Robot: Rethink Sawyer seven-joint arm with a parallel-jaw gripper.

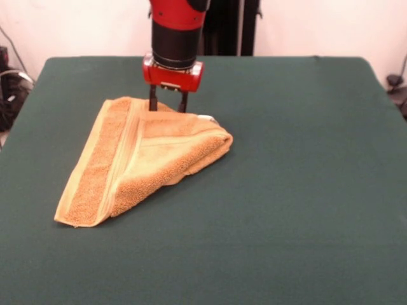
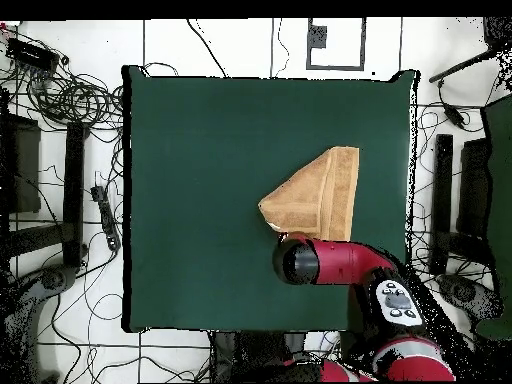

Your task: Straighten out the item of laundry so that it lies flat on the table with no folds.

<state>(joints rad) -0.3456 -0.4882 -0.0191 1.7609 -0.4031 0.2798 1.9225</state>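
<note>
towel [image 1: 143, 159] lay folded into a triangle on the surface [image 1: 305, 190], right of centre from above | claw [image 1: 168, 108] stood widely parted at its far folded edge, holding nothing we could confirm | we judged: pinch the top layer only, draw outward low.
</note>
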